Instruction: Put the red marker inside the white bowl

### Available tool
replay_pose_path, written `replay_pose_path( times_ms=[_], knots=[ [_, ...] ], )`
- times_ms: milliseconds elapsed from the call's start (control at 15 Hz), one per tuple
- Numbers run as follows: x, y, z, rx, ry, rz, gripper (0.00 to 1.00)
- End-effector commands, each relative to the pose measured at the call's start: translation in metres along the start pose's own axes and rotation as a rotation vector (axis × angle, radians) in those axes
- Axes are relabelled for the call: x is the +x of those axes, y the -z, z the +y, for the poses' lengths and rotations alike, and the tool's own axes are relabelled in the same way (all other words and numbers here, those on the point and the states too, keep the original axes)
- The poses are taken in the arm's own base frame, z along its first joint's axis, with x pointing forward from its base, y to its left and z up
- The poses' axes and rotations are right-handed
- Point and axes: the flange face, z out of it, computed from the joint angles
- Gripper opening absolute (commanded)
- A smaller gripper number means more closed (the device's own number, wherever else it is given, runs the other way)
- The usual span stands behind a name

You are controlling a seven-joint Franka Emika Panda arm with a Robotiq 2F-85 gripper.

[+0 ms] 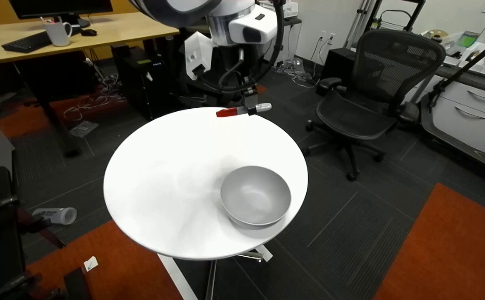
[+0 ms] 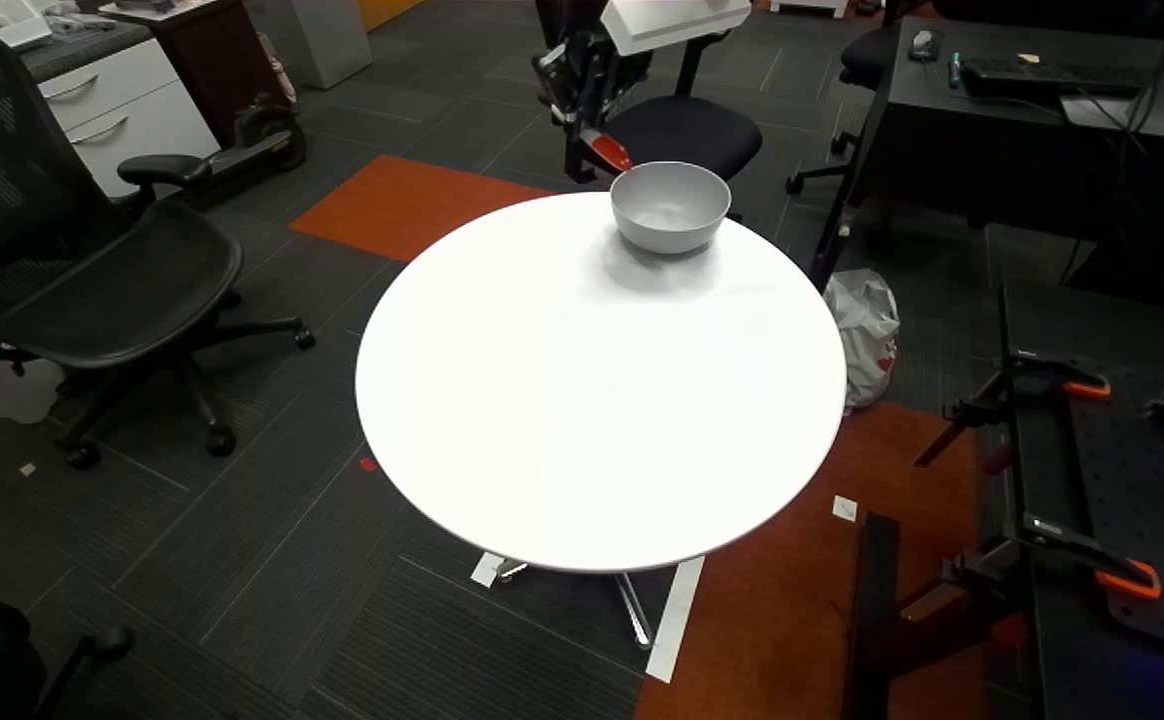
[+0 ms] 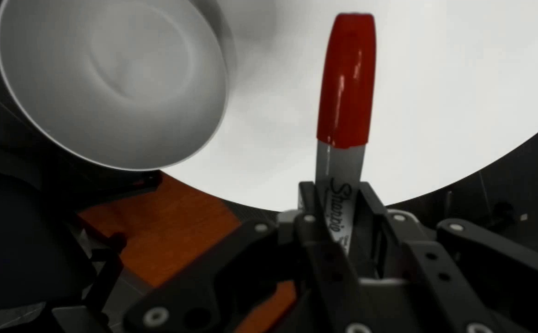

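So the jaws are clamped on the red marker (image 3: 343, 134), squeezing its grey Sharpie-lettered barrel (image 3: 340, 164) from both sides. The red cap (image 3: 347, 81) pokes out ahead of them, and in an exterior view a pale end (image 1: 263, 107) sticks out the other side. It's all held up off the round surface (image 1: 163, 166). The white bowl (image 3: 112, 101) sits on that surface, lower than the jaws and apart from the marker; wrist view puts it ahead and to the left of them. Just above the jaws there's the robot arm (image 1: 246, 21) with a black cable (image 1: 279, 29) looping down.

Further out it's office stuff. Behind the jaws there's a light wood-look desk (image 1: 138, 27) with a pale mug (image 1: 59, 35) on it, then a black office chair (image 1: 396, 62) off to one side of them, white drawers (image 1: 469, 121) past that, and a crumpled plastic bag (image 2: 864, 330) beyond the surface's edge.

Texture-wise, the jaws are dark and angular, all flat links and screw heads. The marker's cap is glossy and tapers a bit, the bowl is smooth, deep and honestly more pale grey than white, and the surface is a plain white disc. The chair back's see-through mesh, and the carpet (image 1: 351, 250) way below the jaws is dark and ribbed with rusty orange patches (image 1: 451, 250).
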Motion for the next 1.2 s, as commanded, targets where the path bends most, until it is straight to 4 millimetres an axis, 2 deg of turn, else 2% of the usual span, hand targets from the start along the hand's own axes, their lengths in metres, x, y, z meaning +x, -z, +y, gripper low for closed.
replay_pose_path(
  times_ms=[0, 467, 800, 1133],
  knots=[
    [-0.007, 0.015, 0.037, 0.012, -0.083, 0.005, 0.06],
    [0.0, 0.004, 0.103, 0.055, -0.264, 0.014, 0.06],
    [-0.012, -0.014, 0.13, 0.049, -0.352, -0.038, 0.06],
    [-0.014, -0.03, 0.145, 0.048, -0.409, -0.084, 0.06]
  ],
)
